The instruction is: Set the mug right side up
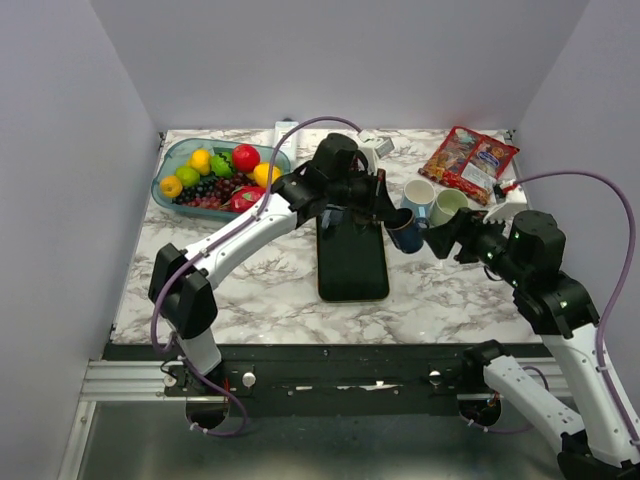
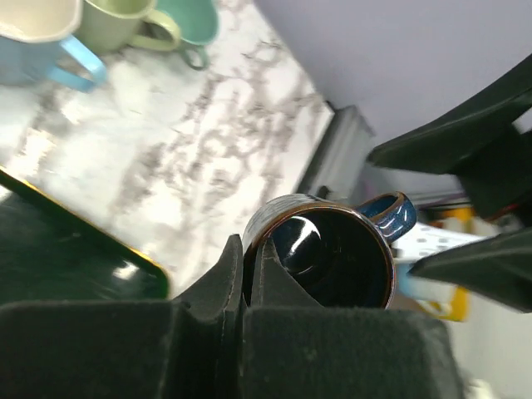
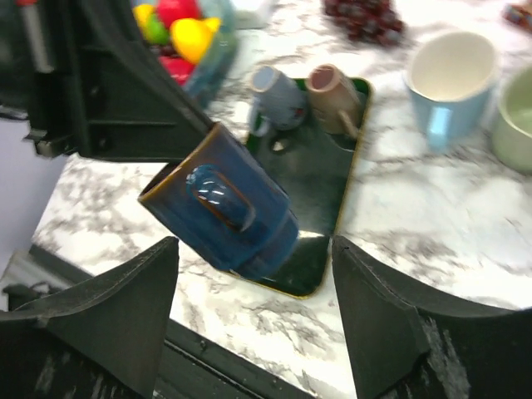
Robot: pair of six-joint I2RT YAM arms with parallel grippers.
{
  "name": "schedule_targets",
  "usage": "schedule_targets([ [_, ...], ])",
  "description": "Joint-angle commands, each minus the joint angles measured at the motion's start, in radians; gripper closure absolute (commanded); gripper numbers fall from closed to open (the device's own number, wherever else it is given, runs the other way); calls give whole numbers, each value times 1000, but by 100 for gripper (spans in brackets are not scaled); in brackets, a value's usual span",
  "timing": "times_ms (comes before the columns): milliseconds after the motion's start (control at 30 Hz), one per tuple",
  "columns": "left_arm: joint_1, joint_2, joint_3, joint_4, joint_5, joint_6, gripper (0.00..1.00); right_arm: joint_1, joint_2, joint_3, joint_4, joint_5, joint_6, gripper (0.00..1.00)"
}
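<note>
A dark blue mug (image 1: pixel 406 231) hangs tilted in the air by the right edge of the dark green tray (image 1: pixel 352 262). My left gripper (image 2: pixel 247 251) is shut on the mug's rim (image 2: pixel 332 249), with one finger inside and one outside. From the right wrist view the mug (image 3: pixel 224 208) lies slanted, its handle facing the camera and its mouth pointing up-left. My right gripper (image 3: pixel 253 307) stands open just in front of it, its fingers wide on either side and not touching it.
Two upside-down mugs, grey-blue (image 3: pixel 278 96) and beige (image 3: pixel 332 96), stand on the tray. A light blue mug (image 1: pixel 418 195) and a green mug (image 1: pixel 448 205) stand upright to the right. A fruit bowl (image 1: pixel 168 160) sits back left, a snack packet (image 1: pixel 470 160) back right.
</note>
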Motion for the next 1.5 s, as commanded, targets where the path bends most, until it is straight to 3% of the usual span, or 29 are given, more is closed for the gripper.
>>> schedule_targets([
  [0, -30, 80, 49, -80, -173, 328, 100, 5, 36, 88, -231, 300, 126, 19],
  [133, -54, 146, 65, -40, -259, 452, 100, 5, 44, 88, -307, 381, 226, 18],
  [433, -96, 356, 193, -21, -352, 701, 100, 5, 1, 71, -367, 382, 299, 18],
  [800, -110, 551, 373, -75, -449, 857, 100, 5, -7, 73, -427, 374, 339, 18],
  [1067, -102, 604, 407, -104, -472, 951, 99, 5, 27, 82, -430, 379, 339, 18],
  [1133, -96, 614, 411, -101, -454, 946, 95, 5, 36, 87, -428, 376, 336, 18],
  [1233, -82, 620, 425, -97, -434, 928, 80, 5, 53, 90, -424, 376, 328, 18],
  [1267, -81, 618, 430, -95, -426, 920, 68, 5, 56, 91, -422, 376, 326, 18],
  [1333, -74, 620, 436, -89, -425, 913, 61, 5, 70, 93, -418, 372, 325, 18],
  [1367, -71, 618, 440, -91, -425, 907, 47, 5, 73, 96, -418, 371, 326, 18],
  [1467, -44, 601, 456, -85, -383, 850, 35, 5, 90, 99, -410, 360, 337, 18],
])
